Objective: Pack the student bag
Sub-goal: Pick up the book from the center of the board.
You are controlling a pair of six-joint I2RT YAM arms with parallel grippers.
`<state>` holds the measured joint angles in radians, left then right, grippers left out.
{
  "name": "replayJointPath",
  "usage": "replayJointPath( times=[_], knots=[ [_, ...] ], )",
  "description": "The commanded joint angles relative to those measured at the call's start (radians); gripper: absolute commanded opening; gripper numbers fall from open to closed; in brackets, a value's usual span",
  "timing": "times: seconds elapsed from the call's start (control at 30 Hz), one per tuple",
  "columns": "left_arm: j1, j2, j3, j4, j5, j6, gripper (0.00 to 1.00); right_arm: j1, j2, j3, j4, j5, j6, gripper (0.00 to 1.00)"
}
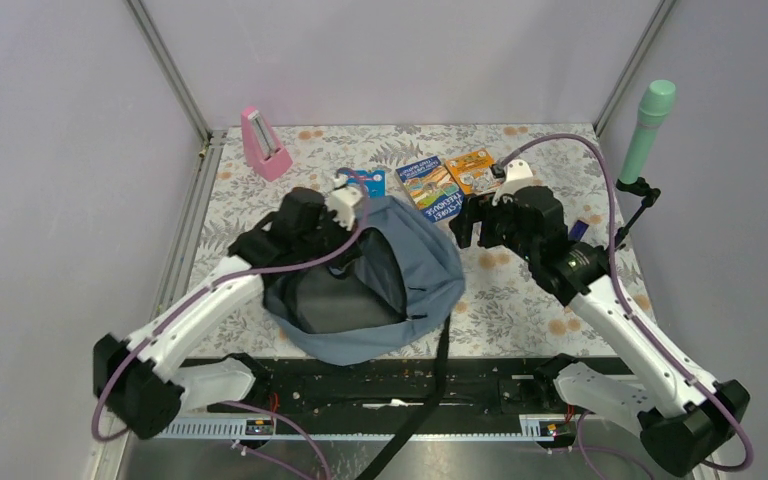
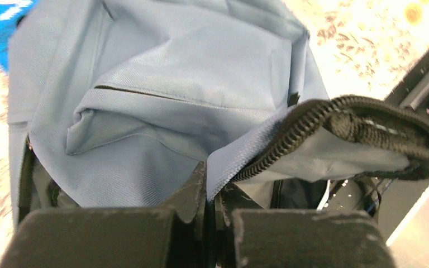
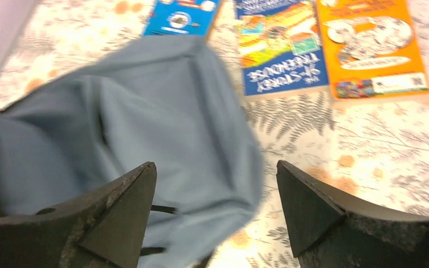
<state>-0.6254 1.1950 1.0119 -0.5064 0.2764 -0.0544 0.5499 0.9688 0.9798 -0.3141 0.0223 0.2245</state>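
The student bag is a soft grey-blue backpack lying in the middle of the floral table, its mouth gaping and showing a dark inside. My left gripper is at the bag's far left rim. In the left wrist view it is shut on the bag's fabric edge beside the black zipper, and the rim is lifted. My right gripper hovers just off the bag's far right side. Its jaws stand wide open with nothing between them, the bag below.
Behind the bag lie three books: a small blue one, a blue-and-yellow one and an orange one. A pink metronome stands at the back left, a green microphone on a stand at the right. A black strap trails over the front edge.
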Motion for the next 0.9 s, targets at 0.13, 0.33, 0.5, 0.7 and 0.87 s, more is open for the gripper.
replayJointPath(
  times=[0.13,0.33,0.5,0.7,0.87],
  knots=[
    [0.105,-0.254,-0.017,0.033,-0.174,-0.022,0.0,-0.142,0.262,0.084,-0.079,0.141,-0.113,0.86],
    [0.126,-0.252,0.007,0.046,-0.254,-0.015,0.0,-0.163,0.543,0.251,-0.166,0.204,-0.331,0.81],
    [0.137,-0.237,0.033,0.017,-0.272,-0.011,0.0,-0.188,0.758,0.416,-0.23,0.263,-0.458,0.81],
    [0.153,-0.257,0.005,0.02,-0.325,-0.017,0.0,-0.204,0.967,0.573,-0.271,0.262,-0.599,0.81],
    [0.172,-0.262,-0.017,0.013,-0.322,-0.027,0.0,-0.218,1.1,0.676,-0.316,0.212,-0.647,0.81]
  ],
)
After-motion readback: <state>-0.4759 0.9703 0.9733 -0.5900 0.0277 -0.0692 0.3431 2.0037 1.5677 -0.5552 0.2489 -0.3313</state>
